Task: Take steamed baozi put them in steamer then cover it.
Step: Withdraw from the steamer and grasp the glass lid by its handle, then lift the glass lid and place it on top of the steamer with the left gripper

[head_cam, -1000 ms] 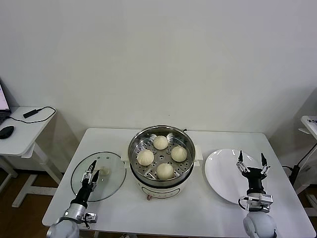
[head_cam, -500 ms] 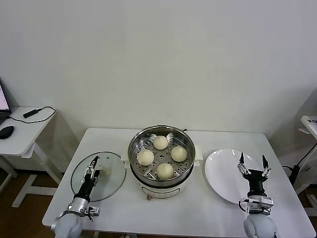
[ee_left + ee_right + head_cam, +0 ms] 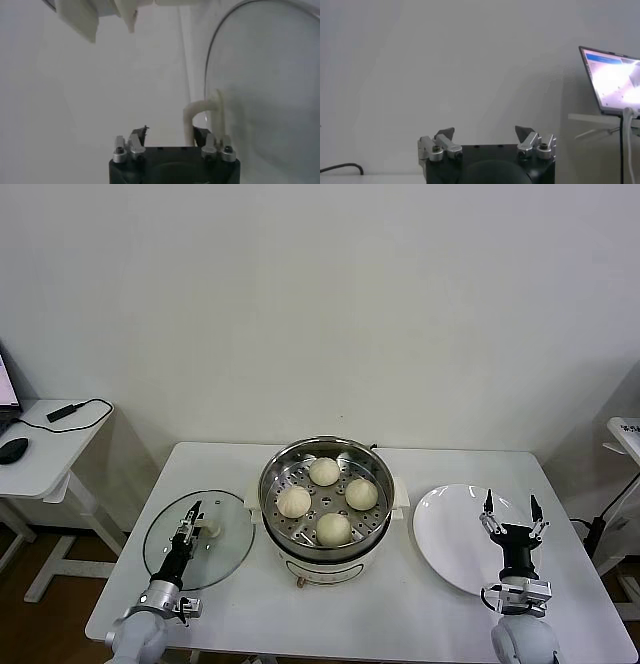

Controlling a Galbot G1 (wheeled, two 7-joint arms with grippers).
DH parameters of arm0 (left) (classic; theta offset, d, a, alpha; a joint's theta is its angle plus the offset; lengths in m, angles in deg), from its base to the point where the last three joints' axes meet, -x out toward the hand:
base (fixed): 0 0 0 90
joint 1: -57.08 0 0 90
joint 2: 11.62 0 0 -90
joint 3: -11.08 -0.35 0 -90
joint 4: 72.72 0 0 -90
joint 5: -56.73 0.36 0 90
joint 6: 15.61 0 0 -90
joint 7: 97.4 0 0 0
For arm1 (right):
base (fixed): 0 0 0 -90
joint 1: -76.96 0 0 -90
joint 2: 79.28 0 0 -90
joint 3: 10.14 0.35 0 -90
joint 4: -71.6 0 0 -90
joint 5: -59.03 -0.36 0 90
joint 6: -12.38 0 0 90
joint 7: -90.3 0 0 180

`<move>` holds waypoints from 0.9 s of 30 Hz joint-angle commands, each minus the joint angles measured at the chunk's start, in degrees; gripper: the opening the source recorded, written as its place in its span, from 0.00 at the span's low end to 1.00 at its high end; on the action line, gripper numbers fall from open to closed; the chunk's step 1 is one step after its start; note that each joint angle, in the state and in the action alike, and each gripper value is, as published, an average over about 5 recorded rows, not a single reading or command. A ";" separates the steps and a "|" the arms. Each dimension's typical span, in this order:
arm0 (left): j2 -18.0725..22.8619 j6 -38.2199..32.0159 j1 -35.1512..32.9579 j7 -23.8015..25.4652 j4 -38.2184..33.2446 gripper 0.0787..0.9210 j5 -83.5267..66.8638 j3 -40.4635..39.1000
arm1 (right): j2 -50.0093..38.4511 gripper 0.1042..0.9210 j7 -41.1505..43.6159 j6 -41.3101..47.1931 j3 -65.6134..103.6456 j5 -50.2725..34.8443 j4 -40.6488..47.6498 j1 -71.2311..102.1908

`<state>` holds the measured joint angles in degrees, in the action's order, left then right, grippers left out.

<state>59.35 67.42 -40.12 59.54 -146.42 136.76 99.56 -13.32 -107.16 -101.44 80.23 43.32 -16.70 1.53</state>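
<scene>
Already all four baozi sit in the steamer — only covering remains: left gripper closing about the cover handle beside it, grip unconfirmed, right gripper spread wide, empty.

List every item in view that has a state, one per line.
Baozi: all four in the steamer.
Steamer: uncovered.
Cover: flat on the table, beside the steamer.
Plate: empty.
Left hand: at the cover's handle.
Right hand: open, over the plate.
</scene>
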 commanded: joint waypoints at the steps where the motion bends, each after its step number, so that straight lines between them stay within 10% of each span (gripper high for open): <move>1: -0.02 -0.23 0.97 0.05 1.65 0.48 -1.01 -0.09 | 0.30 0.88 0.05 -0.02 -0.15 0.63 -0.17 -0.07; 12: -1.23 -0.90 0.29 1.03 -0.88 0.14 -8.06 0.05 | 0.59 0.88 0.15 -0.25 -0.33 1.27 -0.09 -0.24; 27: -6.78 8.87 -9.79 10.07 -39.76 0.13 -20.00 7.33 | 0.60 0.88 0.07 0.49 -1.56 2.16 0.38 -1.92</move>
<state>55.83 69.38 -43.63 63.23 -159.98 124.67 103.52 -12.74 -107.02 -101.44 79.06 45.13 -16.45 0.35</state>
